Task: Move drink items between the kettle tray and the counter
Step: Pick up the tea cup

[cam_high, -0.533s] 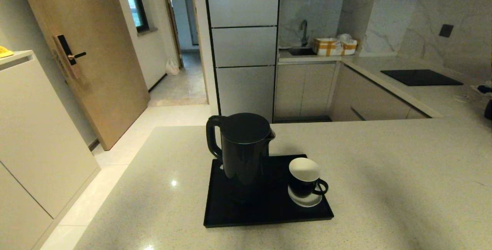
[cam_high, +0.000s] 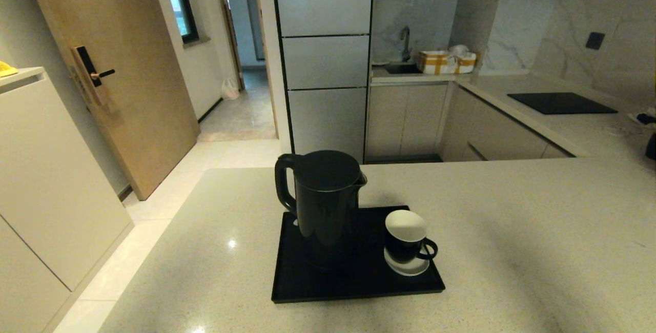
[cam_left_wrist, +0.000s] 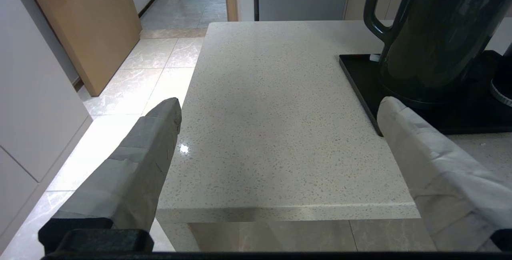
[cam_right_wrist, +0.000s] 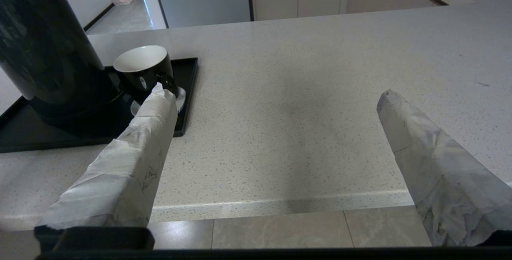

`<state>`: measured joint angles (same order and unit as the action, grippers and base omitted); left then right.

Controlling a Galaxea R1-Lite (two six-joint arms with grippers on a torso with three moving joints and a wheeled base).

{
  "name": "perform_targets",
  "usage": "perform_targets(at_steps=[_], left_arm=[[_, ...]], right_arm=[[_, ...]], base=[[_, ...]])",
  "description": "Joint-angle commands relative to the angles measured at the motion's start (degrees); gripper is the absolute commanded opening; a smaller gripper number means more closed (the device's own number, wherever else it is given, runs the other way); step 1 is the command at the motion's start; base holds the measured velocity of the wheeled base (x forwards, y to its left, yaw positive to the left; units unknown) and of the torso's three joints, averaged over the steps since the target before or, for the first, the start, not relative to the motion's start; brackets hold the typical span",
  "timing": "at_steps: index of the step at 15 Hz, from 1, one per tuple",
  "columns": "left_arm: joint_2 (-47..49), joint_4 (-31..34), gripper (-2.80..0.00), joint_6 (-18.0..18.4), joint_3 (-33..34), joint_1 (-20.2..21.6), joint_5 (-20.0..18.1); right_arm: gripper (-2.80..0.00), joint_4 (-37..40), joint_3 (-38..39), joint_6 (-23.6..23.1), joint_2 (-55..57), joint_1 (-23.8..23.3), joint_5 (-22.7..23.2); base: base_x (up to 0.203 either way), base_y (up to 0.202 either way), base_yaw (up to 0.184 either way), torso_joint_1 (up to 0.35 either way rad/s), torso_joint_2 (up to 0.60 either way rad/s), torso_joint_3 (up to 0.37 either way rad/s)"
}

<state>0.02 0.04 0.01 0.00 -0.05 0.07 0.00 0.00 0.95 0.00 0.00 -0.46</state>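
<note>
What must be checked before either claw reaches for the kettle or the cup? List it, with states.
1. Tall glossy black kettle upright on flat black tray: ok.
2. Small black cup upright on white saucer: ok.
3. Left claw open, empty: ok.
4. Right claw open, empty: ok.
5. Beige speckled counter right of tray free: ok.
6. Kettle contents: cannot tell.

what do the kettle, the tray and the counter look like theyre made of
Kettle: glossy black, plastic or coated metal; it mirrors the room. Tray: matte black, likely plastic; hardly any shine. Counter: polished beige speckled stone or composite; it shows a lamp glint.
</note>
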Motion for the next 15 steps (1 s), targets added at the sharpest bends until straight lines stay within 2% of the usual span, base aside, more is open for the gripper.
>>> perform_targets(at_steps=[1, 15], left_arm=[[0.0, 0.0, 0.0, 0.0, 0.0, 0.0, 0.0], [0.0, 0.0, 0.0, 0.0, 0.0, 0.0, 0.0]], right_arm=[[0.0, 0.0, 0.1, 0.0, 0.0, 0.0, 0.0], [0.0, 0.0, 0.1, 0.4, 0.0, 0.0, 0.0]], base=[[0.0, 0.0, 0.0, 0.0, 0.0, 0.0], [0.0, 0.0, 0.0, 0.0, 0.0, 0.0]])
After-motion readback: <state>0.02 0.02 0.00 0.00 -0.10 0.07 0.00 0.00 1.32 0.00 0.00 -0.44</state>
